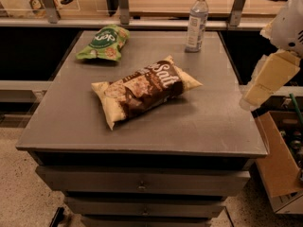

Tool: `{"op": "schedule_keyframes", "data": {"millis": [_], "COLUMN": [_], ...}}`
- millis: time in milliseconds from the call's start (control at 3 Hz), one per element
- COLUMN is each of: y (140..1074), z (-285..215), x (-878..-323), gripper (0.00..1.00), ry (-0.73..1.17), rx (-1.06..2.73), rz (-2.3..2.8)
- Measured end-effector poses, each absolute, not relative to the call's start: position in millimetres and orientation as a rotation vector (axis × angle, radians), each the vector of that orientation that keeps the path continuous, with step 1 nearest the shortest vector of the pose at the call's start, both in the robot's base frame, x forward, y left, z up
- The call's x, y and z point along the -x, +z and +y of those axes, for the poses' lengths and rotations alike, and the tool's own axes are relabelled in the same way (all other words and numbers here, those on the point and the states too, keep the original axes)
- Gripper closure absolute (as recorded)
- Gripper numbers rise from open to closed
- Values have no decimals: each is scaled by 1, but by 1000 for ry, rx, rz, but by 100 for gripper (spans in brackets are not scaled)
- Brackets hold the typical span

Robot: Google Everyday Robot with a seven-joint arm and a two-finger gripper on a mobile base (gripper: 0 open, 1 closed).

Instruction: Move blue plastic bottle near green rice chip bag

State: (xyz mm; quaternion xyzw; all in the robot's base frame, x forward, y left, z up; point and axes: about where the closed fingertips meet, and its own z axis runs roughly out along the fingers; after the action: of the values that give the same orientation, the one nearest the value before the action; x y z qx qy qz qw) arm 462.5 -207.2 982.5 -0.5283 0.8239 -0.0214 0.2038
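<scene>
The blue plastic bottle (197, 21), clear with a white cap and a pale label, stands upright at the back right of the grey table (222, 122). The green rice chip bag (103, 42) lies at the back left of the table, about a table's half-width from the bottle. My gripper (268, 78), white and cream, hangs off the table's right edge, to the right of and nearer than the bottle, touching nothing.
A large brown-and-cream "Salt" bag (144, 89) lies across the table's middle, between the two things and the front edge. A rail with metal posts (123, 4) runs behind the table. An open cardboard box (281, 167) stands on the floor at the right.
</scene>
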Motion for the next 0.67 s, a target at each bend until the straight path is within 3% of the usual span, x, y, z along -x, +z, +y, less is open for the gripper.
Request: {"op": "schedule_keyframes", "data": {"millis": [667], "y": [992], "z": [-219], "x": [-502], "gripper": [0], "ry": [27], "rx": [1091], "rz": [2306]}}
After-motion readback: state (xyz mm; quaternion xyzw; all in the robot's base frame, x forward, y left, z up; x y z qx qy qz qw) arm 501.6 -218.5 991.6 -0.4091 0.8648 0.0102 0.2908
